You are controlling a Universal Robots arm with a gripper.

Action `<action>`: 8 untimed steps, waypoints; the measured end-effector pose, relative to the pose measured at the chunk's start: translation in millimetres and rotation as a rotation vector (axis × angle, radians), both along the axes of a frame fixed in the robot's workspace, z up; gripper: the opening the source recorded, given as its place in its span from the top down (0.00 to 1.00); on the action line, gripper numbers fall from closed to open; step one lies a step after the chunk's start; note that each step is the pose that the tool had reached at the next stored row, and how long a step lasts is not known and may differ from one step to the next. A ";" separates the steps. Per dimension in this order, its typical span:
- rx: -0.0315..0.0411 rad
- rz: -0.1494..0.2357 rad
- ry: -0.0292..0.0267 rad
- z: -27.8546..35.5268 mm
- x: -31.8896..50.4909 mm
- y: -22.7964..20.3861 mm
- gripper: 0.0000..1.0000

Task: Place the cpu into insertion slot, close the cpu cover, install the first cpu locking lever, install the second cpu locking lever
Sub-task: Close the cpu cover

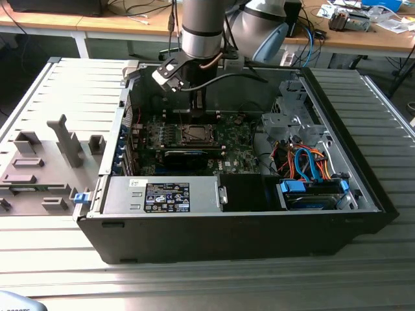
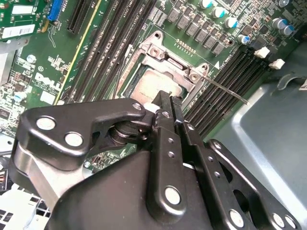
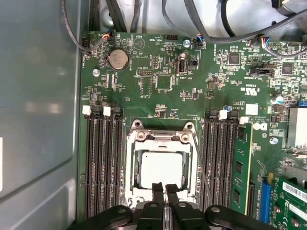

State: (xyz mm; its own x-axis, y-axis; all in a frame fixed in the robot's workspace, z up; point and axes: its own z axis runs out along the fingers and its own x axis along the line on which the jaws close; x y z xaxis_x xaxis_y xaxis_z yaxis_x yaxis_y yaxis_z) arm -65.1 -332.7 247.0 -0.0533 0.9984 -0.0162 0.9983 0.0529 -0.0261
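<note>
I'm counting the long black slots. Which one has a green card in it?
The slot farthest from the cpu, on the thin lever's side, holds a green card; the others are bare black.

Exterior view overlooks case (image 1: 214, 234); both wrist views closely share cpu (image 2: 150, 86) (image 3: 161, 168).

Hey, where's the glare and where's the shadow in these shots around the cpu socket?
In the first wrist view the cpu top glares pale, almost washed out, and the cpu cover gleams. In the second wrist view the cpu looks duller, with the gripper a dark mass in front. In the exterior view the inside of the computer case is darker than the table around it.
</note>
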 end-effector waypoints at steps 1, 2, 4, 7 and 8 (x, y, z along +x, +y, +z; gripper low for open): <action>-0.0001 0.000 0.0000 1.1 0.0 0.0 0.84; -0.0003 0.000 0.0000 2.8 0.0 0.0 0.84; -0.0004 0.000 0.0000 5.8 0.0 0.0 0.84; -0.0004 0.000 0.0000 13.1 0.0 0.0 0.84; -0.0005 0.000 0.0000 14.8 0.0 0.0 0.84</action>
